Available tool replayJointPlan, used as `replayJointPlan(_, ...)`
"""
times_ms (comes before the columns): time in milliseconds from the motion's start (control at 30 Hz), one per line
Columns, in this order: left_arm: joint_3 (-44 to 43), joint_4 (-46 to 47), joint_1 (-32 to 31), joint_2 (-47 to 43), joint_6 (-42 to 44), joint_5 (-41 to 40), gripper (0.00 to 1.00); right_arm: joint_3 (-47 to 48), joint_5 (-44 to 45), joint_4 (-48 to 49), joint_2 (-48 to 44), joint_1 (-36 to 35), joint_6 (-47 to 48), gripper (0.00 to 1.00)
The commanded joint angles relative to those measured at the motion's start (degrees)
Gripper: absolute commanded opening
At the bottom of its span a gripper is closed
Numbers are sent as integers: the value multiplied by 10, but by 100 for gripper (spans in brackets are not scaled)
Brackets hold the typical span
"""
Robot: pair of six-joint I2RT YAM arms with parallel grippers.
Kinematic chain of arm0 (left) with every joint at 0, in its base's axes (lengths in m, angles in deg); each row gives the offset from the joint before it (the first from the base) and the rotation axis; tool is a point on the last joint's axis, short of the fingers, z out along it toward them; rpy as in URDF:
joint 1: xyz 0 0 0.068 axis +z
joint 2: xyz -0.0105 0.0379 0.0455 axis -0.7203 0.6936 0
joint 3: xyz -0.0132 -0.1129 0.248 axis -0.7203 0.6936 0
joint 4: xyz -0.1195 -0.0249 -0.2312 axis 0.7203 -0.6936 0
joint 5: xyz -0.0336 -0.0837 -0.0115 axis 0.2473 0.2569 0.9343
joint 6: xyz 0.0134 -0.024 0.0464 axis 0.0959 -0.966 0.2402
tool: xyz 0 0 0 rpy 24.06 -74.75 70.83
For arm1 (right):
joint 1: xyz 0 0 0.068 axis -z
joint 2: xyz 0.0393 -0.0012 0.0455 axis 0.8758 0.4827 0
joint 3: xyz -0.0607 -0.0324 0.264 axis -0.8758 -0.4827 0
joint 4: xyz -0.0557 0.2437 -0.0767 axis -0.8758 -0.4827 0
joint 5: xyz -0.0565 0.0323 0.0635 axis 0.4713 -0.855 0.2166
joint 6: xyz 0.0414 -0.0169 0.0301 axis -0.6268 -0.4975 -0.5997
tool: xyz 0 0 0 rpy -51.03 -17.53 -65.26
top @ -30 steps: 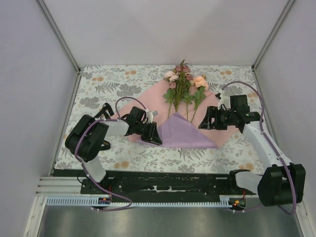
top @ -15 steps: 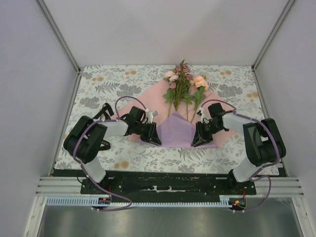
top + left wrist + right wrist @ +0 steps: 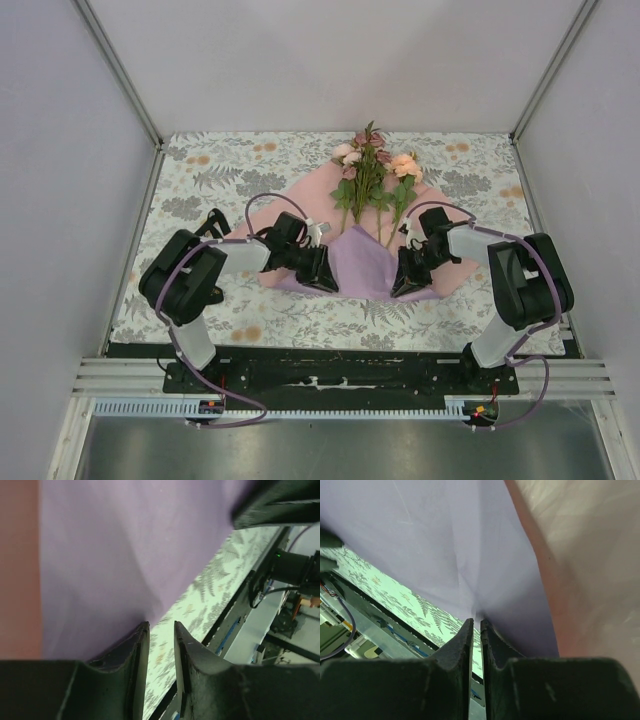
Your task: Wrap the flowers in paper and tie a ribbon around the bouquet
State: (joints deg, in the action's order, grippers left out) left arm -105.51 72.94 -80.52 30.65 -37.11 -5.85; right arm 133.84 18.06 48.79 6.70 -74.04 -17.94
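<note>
The paper [image 3: 305, 203]: big thin sheet, pink face up, flat on the tablecloth [image 3: 205, 170] mid-table, set cornerwise. Its near corner is folded over toward the far side, showing the lilac face as a pointed flap [image 3: 365, 262]. The flowers [image 3: 372, 165] lie along the middle of the sheet, blooms over the far corner, stems running nearward to the flap's tip. Whether the flap covers the stem ends is unclear from above.

Handling, as I judge it:
- Paper is light and floppy and creases readily. It would likely tear or slip out if tugged hard.
- Best taken at an edge or fold, low to the table, and moved slowly so the fold keeps its line.
- Flowers are light too, with thin wiry stems and crushable blooms. Hold them by the stems, through the paper, never by the heads.

Left gripper [image 3: 322, 270]: at the flap's near-left edge. The wrist view shows its fingers [image 3: 131, 650] a narrow slit apart, tablecloth visible through the gap, lilac edge meeting one tip. Pinched or only touching, I cannot tell.

Right gripper [image 3: 406, 277]: at the flap's near-right edge. Its jaws are all but together, and the paper's creases run straight into the slit. This reads as clamped on the paper's edge.

Step in hand, likely: bringing the flap's sides inward over the stems to start the cone. No ribbon shows in any view.
</note>
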Motion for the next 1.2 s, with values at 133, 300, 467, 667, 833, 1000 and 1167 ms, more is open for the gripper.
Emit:
replayJointPlan(133, 13, -132, 46, 29, 68, -19, 34, 20, 42, -8, 3, 0, 6, 18)
replayJointPlan(300, 37, -169, 92, 21, 95, -40, 35, 19, 55, -9, 1, 0, 8, 18)
replayJointPlan(467, 36, -204, 144, 19, 103, -71, 36, 25, 57, -14, 3, 1, 8, 18)
replayJointPlan(667, 39, -235, 177, 9, 97, -115, 38, 30, 59, -19, 7, 1, 8, 18)
replayJointPlan(833, 37, -267, 193, 4, 100, -144, 40, 33, 61, -20, 8, 0, 7, 18)
replayJointPlan(1000, 33, -289, 207, -9, 91, -177, 42, 35, 62, -21, 10, 0, 8, 18)
replayJointPlan(1167, 33, -310, 222, -31, 84, -221, 41, 37, 63, -27, 8, 0, 12, 18)
